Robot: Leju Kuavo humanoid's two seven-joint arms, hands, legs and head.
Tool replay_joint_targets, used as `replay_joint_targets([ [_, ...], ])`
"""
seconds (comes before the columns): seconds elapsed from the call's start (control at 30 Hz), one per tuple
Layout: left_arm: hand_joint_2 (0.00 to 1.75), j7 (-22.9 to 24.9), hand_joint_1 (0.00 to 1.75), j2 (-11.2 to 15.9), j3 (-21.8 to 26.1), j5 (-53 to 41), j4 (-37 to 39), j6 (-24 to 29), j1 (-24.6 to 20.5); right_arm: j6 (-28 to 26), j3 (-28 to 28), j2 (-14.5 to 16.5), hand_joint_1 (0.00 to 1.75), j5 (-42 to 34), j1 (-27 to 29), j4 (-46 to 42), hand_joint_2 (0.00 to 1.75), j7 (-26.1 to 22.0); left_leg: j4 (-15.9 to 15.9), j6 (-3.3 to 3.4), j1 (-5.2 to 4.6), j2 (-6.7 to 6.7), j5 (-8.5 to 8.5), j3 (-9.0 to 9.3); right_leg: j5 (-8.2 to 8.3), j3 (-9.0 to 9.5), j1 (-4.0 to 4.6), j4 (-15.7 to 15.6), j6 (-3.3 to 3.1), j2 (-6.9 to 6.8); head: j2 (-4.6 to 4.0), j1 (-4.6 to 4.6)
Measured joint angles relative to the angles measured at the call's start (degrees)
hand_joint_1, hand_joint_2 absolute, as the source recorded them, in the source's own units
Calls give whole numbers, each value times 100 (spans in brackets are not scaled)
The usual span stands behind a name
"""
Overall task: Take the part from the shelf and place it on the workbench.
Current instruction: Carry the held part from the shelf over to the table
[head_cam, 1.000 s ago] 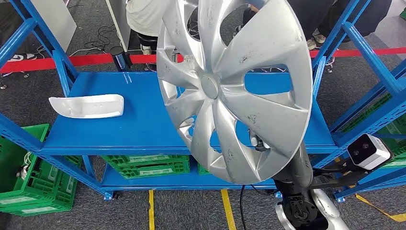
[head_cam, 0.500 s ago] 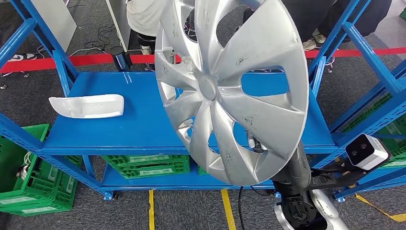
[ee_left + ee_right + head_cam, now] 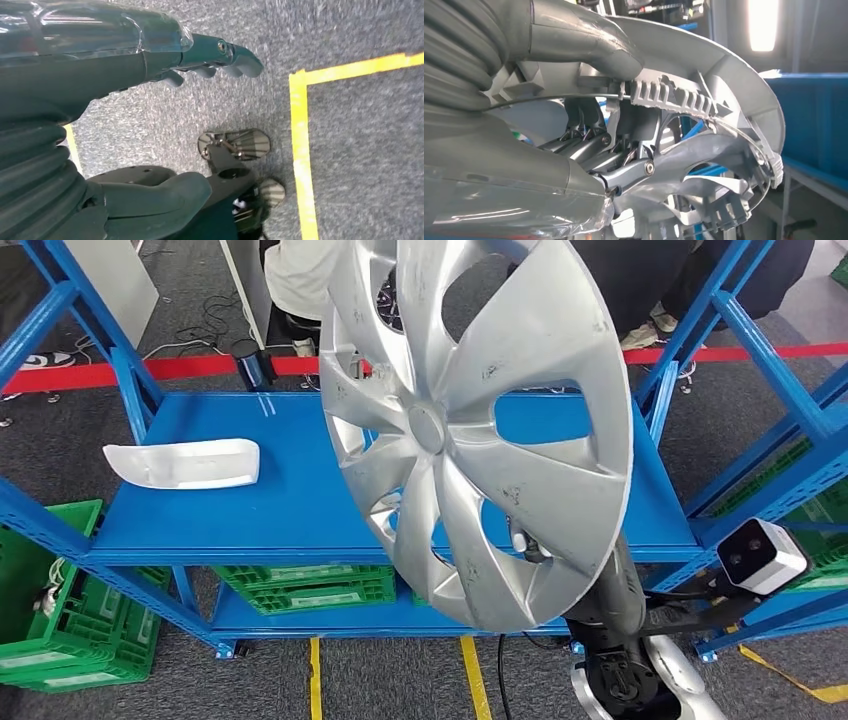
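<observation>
A large silver hubcap [image 3: 480, 430] is held up in front of the blue shelf [image 3: 290, 500], tilted and facing me. My right hand [image 3: 589, 120] grips its rim from behind, thumb over the ribbed edge of the hubcap [image 3: 704, 110] and fingers through a spoke opening. In the head view that hand is mostly hidden behind the hubcap, with a fingertip showing through a gap. My left hand [image 3: 150, 55] hangs by my side over the grey carpet, fingers apart and holding nothing.
A white curved part [image 3: 185, 462] lies on the shelf's left side. Green crates [image 3: 300, 585] sit under the shelf and at far left. Blue uprights [image 3: 740, 330] flank the right. People stand behind a red floor line [image 3: 190, 365]. Yellow floor tape [image 3: 300, 150] runs below.
The hubcap has shifted slightly left and down in my right hand. The view has also drifted a little.
</observation>
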Motion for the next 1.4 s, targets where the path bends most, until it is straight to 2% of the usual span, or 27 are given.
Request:
replay_joint_targets([
  [0.07, 175, 2, 0, -4, -15, -1, -5, 3, -4, 4, 5, -17, 175, 0, -11, -1, 175, 3, -33, 10, 14, 4, 34, 12, -333, -361, -36, 732, 26, 3, 0, 56],
  [0.1, 175, 3, 0, -5, -24, 0, -7, 5, -2, 4, 7, -20, 175, 0, -8, 3, 175, 4, -24, 4, 17, -3, 31, 9, -430, -537, -59, 1068, 46, 3, 0, 75],
  [0.17, 175, 7, 0, -8, -40, 1, -8, 5, 0, 4, 9, -27, 175, 1, -5, 9, 175, 6, 4, -24, 30, -22, 11, 5, -364, -692, -101, 1299, 85, -1, 0, 90],
  [0.3, 175, 7, 0, -13, -57, 2, -8, 5, -1, 4, 10, -37, 175, 1, -6, 9, 175, 7, 36, -60, 47, -41, -13, 5, -130, -622, -129, 1088, 109, -5, 0, 97],
  [0.37, 175, 17, 0, -7, -81, 5, -8, 5, -10, 9, 12, -43, 175, 9, -18, 5, 175, 8, 186, -170, 48, -76, -94, -70, 141, -361, -150, 468, 107, 8, 0, 141],
  [0.43, 175, 32, 0, -1, -108, 9, -9, 6, -16, 14, 11, -47, 175, 22, -22, -3, 175, 7, 343, -291, 48, -96, -162, -181, 322, -188, -157, -16, 57, 27, 0, 138],
  [0.5, 175, 37, 0, 0, -121, 15, -8, 7, -10, 14, 8, -50, 175, 50, -18, -8, 175, 4, 390, -342, 60, -76, -200, -238, 332, -242, -159, 1, -22, 26, 0, 74],
  [0.57, 175, 38, 0, 2, -126, 24, -8, 8, -11, 12, 6, -54, 175, 77, -23, -9, 175, -1, 685, -383, 75, -46, -459, -360, 373, -280, -162, -9, -98, 10, 0, -2],
  [0.63, 175, 38, 0, 0, -128, 29, -8, 8, -15, 9, 4, -55, 175, 94, -23, -10, 175, -7, 1363, -402, 85, -29, -892, -622, 421, -341, -140, -16, -163, -7, 0, -82],
  [0.67, 175, 38, 0, -1, -129, 32, -8, 8, -16, 8, 4, -56, 175, 104, -22, -9, 175, -9, 1698, -402, 87, -30, -1055, -749, 448, -382, -123, -14, -185, -13, 0, -101],
  [0.7, 175, 38, 0, -1, -130, 36, -8, 8, -15, 6, 4, -56, 175, 112, -20, -8, 175, -10, 1888, -395, 86, -31, -1116, -805, 480, -425, -107, -11, -198, -16, 0, -112],
  [0.73, 175, 39, 0, 0, -130, 39, -8, 8, -15, 5, 5, -56, 175, 118, -19, -8, 175, -11, 1878, -380, 84, -32, -1071, -764, 515, -469, -93, -8, -202, -14, 0, -118],
  [0.77, 175, 39, 0, 1, -131, 42, -8, 8, -17, 4, 5, -57, 175, 120, -19, -8, 175, -11, 1641, -356, 80, -33, -928, -609, 554, -509, -83, -6, -198, -10, 0, -123],
  [0.83, 175, 40, 0, 3, -131, 43, -8, 9, -31, 4, 4, -58, 175, 121, -18, -12, 175, -11, 826, -296, 58, -45, -606, -134, 633, -564, -72, -6, -163, -2, 0, -130],
  [0.87, 175, 39, 0, 2, -131, 43, -8, 9, -43, 4, 4, -58, 175, 122, -20, -16, 175, -11, 506, -272, 42, -58, -497, 28, 675, -578, -69, -11, -133, -2, 0, -128],
  [0.9, 175, 39, 0, 1, -131, 43, -9, 10, -53, 4, 3, -58, 175, 124, -23, -19, 175, -12, 332, -249, 24, -72, -441, 104, 719, -585, -71, -25, -97, -3, 0, -126],
  [1.0, 175, 41, 0, -2, -132, 45, -9, 10, -58, 4, 2, -61, 175, 131, -20, -24, 175, -18, 288, -156, -2, -95, -290, 12, 851, -606, -95, -103, 18, 3, 0, -123],
  [1.03, 175, 42, 0, -1, -132, 46, -9, 10, -62, 4, 2, -63, 175, 133, -16, -24, 175, -21, 273, -114, 4, -90, -211, -47, 773, -652, -99, -67, 51, 9, 0, -120],
  [1.07, 175, 42, 0, 0, -131, 46, -9, 10, -66, 4, 1, -66, 175, 135, -14, -25, 175, -25, 256, -74, 13, -80, -123, -123, 584, -721, -100, 71, 79, 14, 0, -105],
  [1.13, 175, 42, 0, 0, -131, 49, -9, 9, -73, 2, 1, -69, 175, 137, -10, -24, 175, -30, 248, -13, -1, -69, 26, -291, -39, -877, -97, 679, 110, 13, 0, -40],
  [1.17, 175, 42, 0, -2, -131, 50, -10, 9, -69, -1, 2, -70, 175, 138, -9, -23, 175, -31, 254, 6, -20, -67, 91, -377, -290, -924, -96, 1057, 113, 12, 0, -6],
  [1.2, 175, 42, 0, -4, -132, 51, -10, 9, -65, -3, 4, -70, 175, 140, -8, -22, 175, -31, 262, 19, -45, -66, 152, -463, -413, -923, -92, 1355, 106, 11, 0, 25],
  [1.23, 175, 42, 0, -4, -132, 51, -10, 9, -62, -4, 5, -69, 175, 144, -8, -21, 175, -31, 275, 29, -70, -63, 209, -548, -406, -855, -84, 1503, 87, 11, 0, 48],
  [1.27, 175, 42, 0, -3, -132, 53, -10, 9, -61, -4, 5, -69, 175, 148, -9, -21, 175, -31, 289, 36, -97, -61, 262, -628, -294, -692, -68, 1445, 52, 12, 0, 68],
  [1.33, 175, 42, 0, -10, -132, 57, -11, 10, -61, -5, 4, -70, 175, 157, -18, -23, 175, -31, 312, 41, -133, -54, 352, -744, -62, -101, 4, 768, -85, 13, 0, 101],
  [1.37, 175, 42, 0, -19, -132, 61, -12, 10, -62, -5, 3, -70, 175, 163, -27, -30, 175, -31, 320, 35, -150, -49, 392, -782, -39, 237, 47, 300, -172, 5, 0, 105],
  [1.4, 175, 41, 0, -31, -132, 64, -13, 11, -63, -6, 3, -71, 175, 169, -39, -38, 175, -31, 325, 18, -153, -39, 439, -811, -64, 491, 90, -82, -237, 0, 0, 100],
])
